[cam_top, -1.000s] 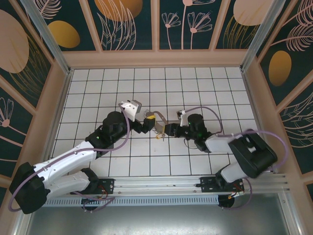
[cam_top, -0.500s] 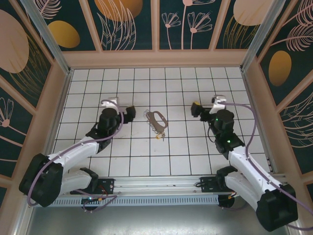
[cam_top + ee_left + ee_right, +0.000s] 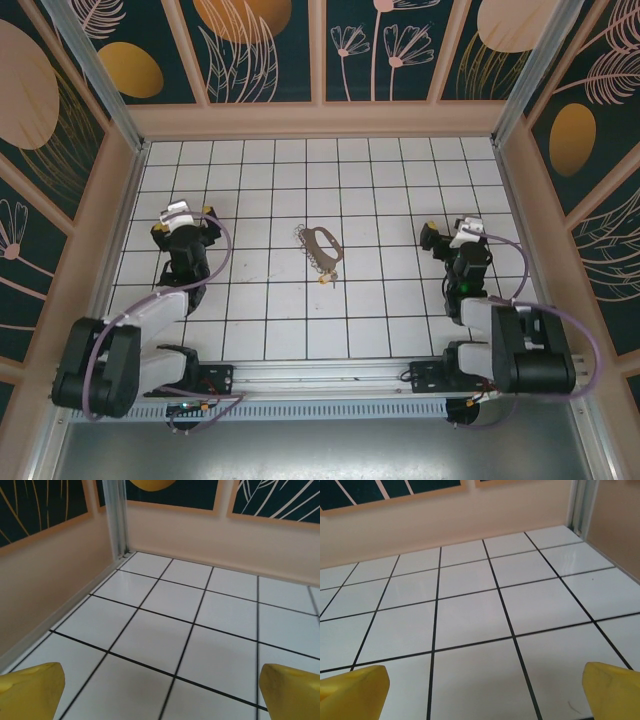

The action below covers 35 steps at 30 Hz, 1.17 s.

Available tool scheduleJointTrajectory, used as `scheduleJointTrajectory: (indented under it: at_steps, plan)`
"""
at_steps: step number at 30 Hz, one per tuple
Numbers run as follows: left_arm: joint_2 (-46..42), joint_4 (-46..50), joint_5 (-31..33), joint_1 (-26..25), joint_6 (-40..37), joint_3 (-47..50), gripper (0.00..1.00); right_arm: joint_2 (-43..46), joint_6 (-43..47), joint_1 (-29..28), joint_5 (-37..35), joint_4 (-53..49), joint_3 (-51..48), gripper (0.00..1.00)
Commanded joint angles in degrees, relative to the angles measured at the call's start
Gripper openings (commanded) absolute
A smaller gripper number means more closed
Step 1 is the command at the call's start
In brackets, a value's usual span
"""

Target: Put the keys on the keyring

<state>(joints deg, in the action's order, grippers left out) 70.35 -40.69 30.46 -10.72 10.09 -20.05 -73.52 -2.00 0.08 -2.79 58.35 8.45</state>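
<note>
The desk (image 3: 380,320) is a glossy white grid of square tiles ruled by thin black lines, walled in by smooth peach panels under dark teal prints of pale leaves and orange discs. In the left wrist view a ribbed aluminium post (image 3: 117,517) stands in the far corner. At the middle of the desk lies the keyring (image 3: 322,243), a broad grey-brown band loop, roughly D-shaped, flat on the tiles. The keys (image 3: 316,262), small silvery slivers, bunch along its lower left side, and the yellow-orange-headed key (image 3: 322,279) rests at the bottom of the bunch. Whether each key is threaded on the loop is too fine to tell. A slotted metal rail (image 3: 330,375) runs along the near edge, carrying both bases.

The left arm, white shell with black joints and a lilac cable, is folded back on itself near the left wall. The left claw (image 3: 185,218) sits well left of the keyring, its matt yellow pads (image 3: 30,692) spread wide with bare tile between them. The right arm is folded likewise by the right wall. The right claw (image 3: 452,232) sits well right of the keyring, its yellow pads (image 3: 352,690) also wide apart over bare tile
</note>
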Motion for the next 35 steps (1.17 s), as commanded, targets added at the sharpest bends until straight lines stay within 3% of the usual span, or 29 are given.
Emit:
scheduleJointTrajectory:
  at_steps: [1,4,7,10,12,13,24,35]
  plan:
    - [4.04,-13.57,-0.99,2.25,-5.17,2.9,0.99,-5.48,1.16,1.54,2.35,19.18,-1.6,0.99]
    - [8.25,-24.15,-5.93,5.93,-3.98,6.04,0.99,-11.93,1.49,1.61,3.77,24.45,-1.35,0.99]
    - [11.46,-27.08,-11.67,7.87,-4.16,5.97,0.99,-16.59,3.19,0.4,4.34,28.67,-1.22,0.99]
    - [18.33,-39.42,-14.05,8.2,-5.23,8.56,0.99,-16.13,1.88,-0.09,-1.34,22.17,1.73,0.99]
    - [16.19,-32.34,-15.45,9.24,-3.89,7.13,0.99,-15.98,-0.01,0.66,-3.29,18.99,3.12,0.99]
    - [17.28,-35.45,-15.46,9.26,-4.11,7.62,0.99,-15.98,-0.27,0.89,-3.05,19.31,3.07,0.99]
    - [16.82,-33.72,-15.55,9.31,-4.16,7.35,0.99,-16.04,1.21,-0.05,-3.1,19.6,2.98,0.99]
    - [16.8,-33.77,-15.53,9.3,-4.19,7.33,0.99,-15.95,0.64,1.38,1.3,17.92,3.77,0.99]
